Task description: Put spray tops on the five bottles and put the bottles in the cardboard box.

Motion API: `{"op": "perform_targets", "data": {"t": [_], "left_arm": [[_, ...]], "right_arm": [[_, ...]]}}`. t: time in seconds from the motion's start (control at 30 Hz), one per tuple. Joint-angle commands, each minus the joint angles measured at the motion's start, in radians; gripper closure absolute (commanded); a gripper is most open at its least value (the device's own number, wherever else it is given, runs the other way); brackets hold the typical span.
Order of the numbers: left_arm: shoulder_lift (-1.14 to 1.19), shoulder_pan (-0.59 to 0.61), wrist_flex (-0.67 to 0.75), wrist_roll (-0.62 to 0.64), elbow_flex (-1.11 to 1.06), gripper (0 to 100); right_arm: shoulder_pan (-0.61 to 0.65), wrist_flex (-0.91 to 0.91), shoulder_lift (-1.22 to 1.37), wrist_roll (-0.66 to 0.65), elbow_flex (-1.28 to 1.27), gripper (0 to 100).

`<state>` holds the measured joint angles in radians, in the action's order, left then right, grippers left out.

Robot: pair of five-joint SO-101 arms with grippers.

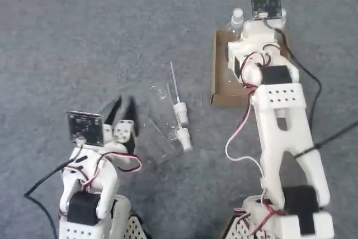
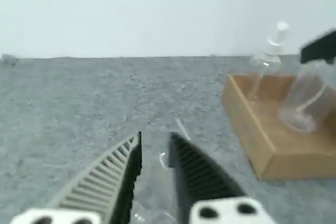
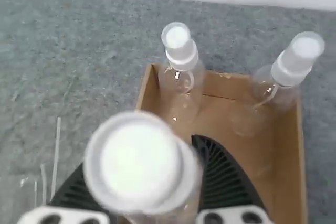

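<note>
My right gripper [image 3: 144, 182] is clamped on a capped bottle [image 3: 137, 161], held upright over the near end of the cardboard box [image 3: 148, 85]. A standing bottle [image 3: 178, 72] and a second standing bottle [image 3: 287, 77] crowd the far end just ahead of it. My left gripper [image 2: 156, 148] is held well above the grey table cover [image 1: 67, 43] with its jaws apart, a clear uncapped bottle [image 1: 159, 144] lying just beside it, and a loose spray top [image 1: 180, 110] and a second spray top [image 1: 184, 138] lying between it and the box.
</note>
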<state>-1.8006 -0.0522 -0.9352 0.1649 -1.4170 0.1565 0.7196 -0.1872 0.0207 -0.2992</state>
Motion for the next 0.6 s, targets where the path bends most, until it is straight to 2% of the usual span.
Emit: {"op": "perform_targets", "data": {"t": [0.0,0.23,0.57], "left_arm": [[-0.02,0.032,0.035,0.008,0.013,99],[-0.02,0.032,0.069,0.005,-0.021,99],[-0.02,0.032,0.075,0.005,-0.025,99]], "right_arm": [[-0.01,-0.127,0.051,-0.014,0.011,99.3],[-0.013,-0.271,0.246,-0.017,0.064,99.3],[-0.013,-0.28,0.424,-0.023,0.215,99.3]]}}
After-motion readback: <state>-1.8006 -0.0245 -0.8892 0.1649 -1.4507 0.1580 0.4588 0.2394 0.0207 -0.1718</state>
